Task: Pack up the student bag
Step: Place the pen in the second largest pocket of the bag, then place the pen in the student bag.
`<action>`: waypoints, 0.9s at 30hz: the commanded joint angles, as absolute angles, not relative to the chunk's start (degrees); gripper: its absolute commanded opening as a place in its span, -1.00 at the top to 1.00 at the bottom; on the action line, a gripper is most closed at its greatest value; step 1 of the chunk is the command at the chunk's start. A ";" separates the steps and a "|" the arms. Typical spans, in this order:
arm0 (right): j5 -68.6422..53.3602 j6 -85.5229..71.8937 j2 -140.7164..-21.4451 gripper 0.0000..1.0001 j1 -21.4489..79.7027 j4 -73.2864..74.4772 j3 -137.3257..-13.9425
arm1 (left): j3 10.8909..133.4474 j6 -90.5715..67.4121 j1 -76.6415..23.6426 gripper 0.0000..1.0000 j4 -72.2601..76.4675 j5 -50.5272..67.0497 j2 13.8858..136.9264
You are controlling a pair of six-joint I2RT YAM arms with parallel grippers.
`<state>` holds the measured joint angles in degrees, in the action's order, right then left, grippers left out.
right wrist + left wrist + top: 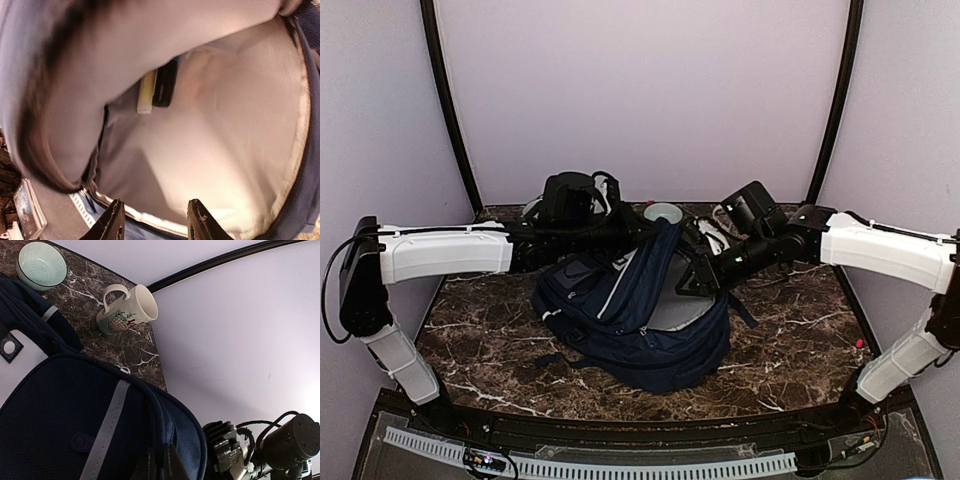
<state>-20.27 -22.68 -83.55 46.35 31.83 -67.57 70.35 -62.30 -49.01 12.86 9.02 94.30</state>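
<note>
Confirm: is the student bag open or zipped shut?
Open. The student bag gapes, its grey lining exposed from above, and the right wrist view looks straight into its interior.

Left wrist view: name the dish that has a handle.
The mug, cream with a plant motif, has a loop handle. The pale green bowl near it has none.

student bag point(650, 335): lying on the table point(480, 330), centre, between the two arms.
bowl point(663, 212): on the table, far side, just behind the bag.
mug point(125, 310): on the table, near the bowl, apart from the bag.
flat items point(163, 85): side by side inside the bag, against the grey lining.
right gripper point(156, 212): at the bag's opening, right side.
</note>
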 commanded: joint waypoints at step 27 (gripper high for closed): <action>27.17 -54.26 -62.76 0.10 75.84 38.10 -56.19 | 90.28 -62.22 -48.43 0.65 9.97 24.60 113.49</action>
<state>19.25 -46.68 -61.43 72.53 36.56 -53.65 83.66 -67.07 -48.95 12.49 21.17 113.47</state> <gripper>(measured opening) 0.448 0.076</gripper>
